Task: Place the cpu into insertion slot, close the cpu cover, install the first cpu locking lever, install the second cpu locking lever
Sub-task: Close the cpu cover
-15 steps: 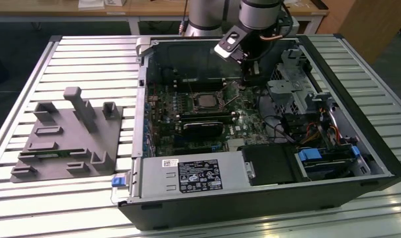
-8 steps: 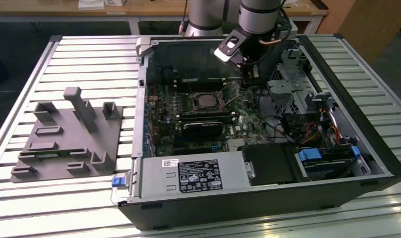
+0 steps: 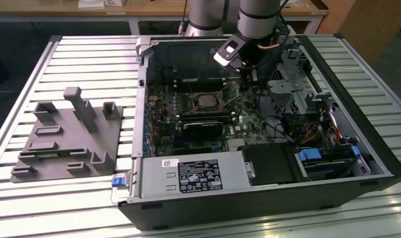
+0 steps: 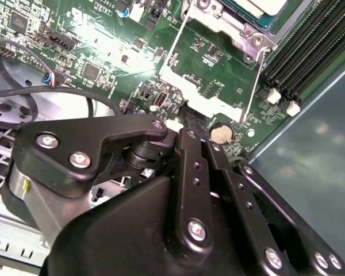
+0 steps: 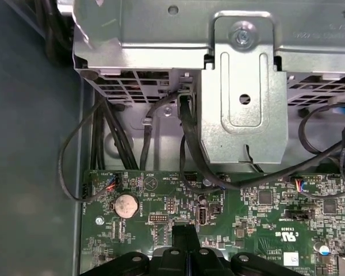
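The cpu (image 3: 206,101) lies in the insertion slot (image 3: 192,95) on the green board, its silver-grey top (image 4: 265,4) bare beside the cpu cover (image 4: 227,26), which stands open. Two thin wire locking levers (image 4: 171,53) (image 4: 254,86) run beside the socket. In the exterior view the cover (image 3: 232,101) slants up on the socket's right. My gripper (image 3: 249,80) hangs low just right of that cover. Its black fingertips (image 5: 184,234) are shut together with nothing seen between them, close over the board near a coin cell (image 4: 220,133).
The open computer case (image 3: 359,129) walls in the board. A metal drive cage (image 5: 244,86) and cables (image 5: 190,155) crowd the gripper's side. Memory slots (image 4: 310,46), a black card (image 3: 204,127) and a power supply (image 3: 187,176) sit nearby. A grey fixture (image 3: 65,134) stands on the table at the exterior view's left.
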`<state>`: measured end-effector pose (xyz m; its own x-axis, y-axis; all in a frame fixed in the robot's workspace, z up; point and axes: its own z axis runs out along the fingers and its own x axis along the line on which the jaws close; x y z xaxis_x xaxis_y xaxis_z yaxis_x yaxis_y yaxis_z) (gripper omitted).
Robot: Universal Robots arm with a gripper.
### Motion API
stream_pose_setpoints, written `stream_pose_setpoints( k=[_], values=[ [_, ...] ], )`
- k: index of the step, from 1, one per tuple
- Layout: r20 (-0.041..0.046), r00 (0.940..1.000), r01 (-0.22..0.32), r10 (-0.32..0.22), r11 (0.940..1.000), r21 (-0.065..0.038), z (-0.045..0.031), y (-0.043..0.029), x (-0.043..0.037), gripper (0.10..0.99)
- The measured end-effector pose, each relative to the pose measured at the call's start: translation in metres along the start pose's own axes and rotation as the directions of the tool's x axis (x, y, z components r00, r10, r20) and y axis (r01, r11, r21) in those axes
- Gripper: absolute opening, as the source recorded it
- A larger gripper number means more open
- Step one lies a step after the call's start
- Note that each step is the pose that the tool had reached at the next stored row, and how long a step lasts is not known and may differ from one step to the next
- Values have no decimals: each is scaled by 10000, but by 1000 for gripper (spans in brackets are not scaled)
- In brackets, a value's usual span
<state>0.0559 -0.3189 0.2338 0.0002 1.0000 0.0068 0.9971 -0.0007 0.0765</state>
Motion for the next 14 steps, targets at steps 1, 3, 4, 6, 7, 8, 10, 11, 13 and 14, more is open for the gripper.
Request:
stream_pose_setpoints(
  k=[1,3,4,6,7,8,10,11,13,14],
  values=[
    [1,10000,0,0,10000,0,10,-1,0,106],
    [3,10000,1,-1,10000,0,17,0,0,106],
    [3,10000,0,0,10000,1,17,0,0,106],
    [3,10000,0,0,10000,1,18,1,0,106],
    [2,10000,0,0,10000,1,18,1,0,106],
    [2,10000,0,0,10000,0,18,1,0,106],
    [-1,10000,1,-1,9999,115,20,4,0,106],
    [1,10000,-1,1,9998,212,20,5,0,106],
    [4,10000,-2,2,9992,399,22,9,0,106],
    [8,10000,-3,3,9987,504,23,11,0,106]
  ],
)
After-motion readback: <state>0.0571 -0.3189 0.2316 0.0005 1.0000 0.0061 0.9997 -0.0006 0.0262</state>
